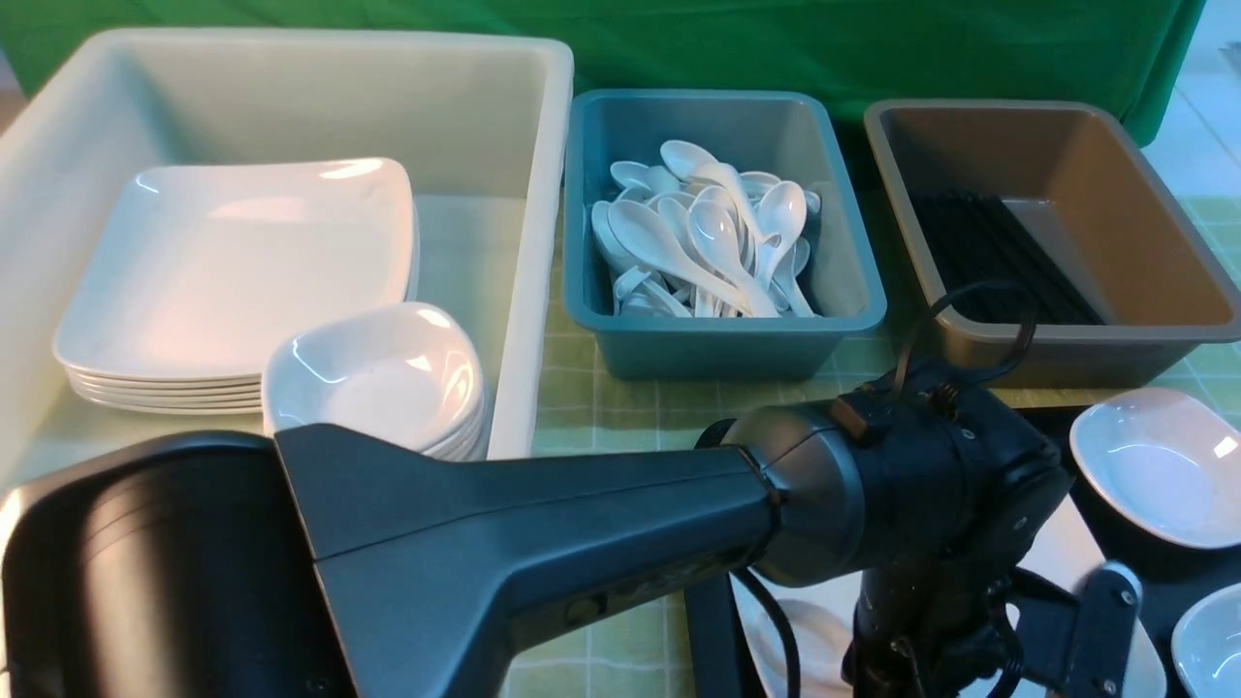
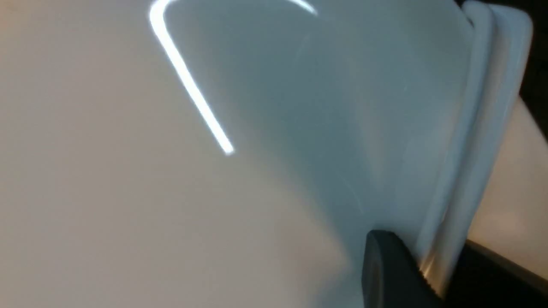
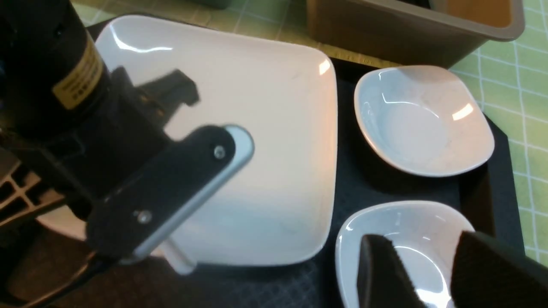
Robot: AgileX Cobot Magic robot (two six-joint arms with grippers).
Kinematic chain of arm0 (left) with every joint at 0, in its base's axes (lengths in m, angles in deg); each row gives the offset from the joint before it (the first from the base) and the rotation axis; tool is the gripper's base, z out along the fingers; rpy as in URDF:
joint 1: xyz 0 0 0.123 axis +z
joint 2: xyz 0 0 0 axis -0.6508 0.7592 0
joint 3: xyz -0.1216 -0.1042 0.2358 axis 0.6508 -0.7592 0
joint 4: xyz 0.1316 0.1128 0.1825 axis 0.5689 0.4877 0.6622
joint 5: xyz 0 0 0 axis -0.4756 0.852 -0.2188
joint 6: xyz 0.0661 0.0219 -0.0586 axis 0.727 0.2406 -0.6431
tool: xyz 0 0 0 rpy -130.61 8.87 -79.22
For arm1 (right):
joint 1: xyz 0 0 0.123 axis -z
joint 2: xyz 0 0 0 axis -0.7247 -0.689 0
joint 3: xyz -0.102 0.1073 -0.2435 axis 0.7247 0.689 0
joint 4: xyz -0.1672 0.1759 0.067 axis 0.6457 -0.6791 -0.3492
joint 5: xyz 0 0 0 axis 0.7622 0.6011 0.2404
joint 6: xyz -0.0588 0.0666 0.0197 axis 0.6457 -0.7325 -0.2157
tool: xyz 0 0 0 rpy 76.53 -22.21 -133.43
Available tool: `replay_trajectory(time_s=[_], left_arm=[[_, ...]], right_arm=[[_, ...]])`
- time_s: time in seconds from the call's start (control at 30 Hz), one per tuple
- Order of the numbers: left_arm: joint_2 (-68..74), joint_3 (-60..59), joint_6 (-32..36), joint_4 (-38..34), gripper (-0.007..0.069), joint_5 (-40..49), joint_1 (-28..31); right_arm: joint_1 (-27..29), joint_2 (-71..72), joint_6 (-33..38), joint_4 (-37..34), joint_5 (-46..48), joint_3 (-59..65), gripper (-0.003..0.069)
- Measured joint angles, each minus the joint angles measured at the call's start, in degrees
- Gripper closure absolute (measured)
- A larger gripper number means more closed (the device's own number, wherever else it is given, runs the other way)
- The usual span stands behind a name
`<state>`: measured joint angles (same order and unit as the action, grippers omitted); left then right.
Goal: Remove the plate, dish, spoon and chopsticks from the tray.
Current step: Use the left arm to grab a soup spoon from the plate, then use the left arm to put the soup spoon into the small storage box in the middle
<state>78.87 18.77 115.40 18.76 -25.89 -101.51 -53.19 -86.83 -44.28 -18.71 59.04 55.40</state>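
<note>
because the tray [image 1: 706,620] sits off to the right, the left arm [image 1: 543,523] reaches across the bench [image 1: 601,397]. up close, the left end effector [image 2: 445,273] looks pinched on the spoon [image 2: 492,85] by its grooved handle, which stands proud of the plate [image 2: 107,171]. from the right wrist, the right end effector [image 3: 432,278] hangs open and empty over a dish [image 3: 411,218], likely waiting.

My L arm [image 1: 543,523] spans front view from lower left to lower right, wrist bent down; L gripper [image 1: 979,669] grip unclear. R gripper [image 3: 430,278] fingers apart.
</note>
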Motion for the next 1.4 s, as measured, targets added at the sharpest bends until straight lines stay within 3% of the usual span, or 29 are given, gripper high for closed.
replay_trajectory(time_s=[0.2,0.4,0.53,0.6,0.73,0.83,1.0,1.23,1.4], left_arm=[[-0.98,8.3,-18.47,8.17,0.0518,3.05,0.95],[-3.12,19.95,-34.1,9.64,0.0518,2.23,6.08],[-3.41,26.44,-44.62,5.35,0.0518,-6.2,13.99],[-3.05,27.65,-48.13,-4.52,0.0518,-17.24,20.31],[-1.06,27.78,-49.24,-17.46,0.0518,-27.39,27.04],[1.66,27.78,-49.36,-22.11,0.0518,-30.22,31.17],[5.39,27.78,-48.44,-24.0,0.0505,-30.49,34.25],[5.59,27.77,-46.25,-24.05,0.0372,-28.6,33.26],[4.92,27.77,-50.62,-21.93,0.0291,-25.84,33.14]], right_arm=[[0.0,0.0,0.0,0.0,0.0,0.0,0.0419],[0.0,0.0,0.0,0.0,-0.06,0.0,0.0418],[0.0,0.0,0.0,0.0,-0.06,0.0,0.0418],[0.0,0.0,0.0,0.0,-0.2,0.0,0.0418],[0.0,0.0,0.0,0.0,-0.2,0.0,0.0418],[0.0,0.0,0.0,0.0,-0.2,0.0,0.0418],[0.0,0.0,0.0,0.0,-0.2,0.0,0.0418],[0.0,0.0,0.0,0.0,-0.37,0.0,0.0418],[0.0,0.0,0.0,0.0,-0.37,0.0,0.0418]])
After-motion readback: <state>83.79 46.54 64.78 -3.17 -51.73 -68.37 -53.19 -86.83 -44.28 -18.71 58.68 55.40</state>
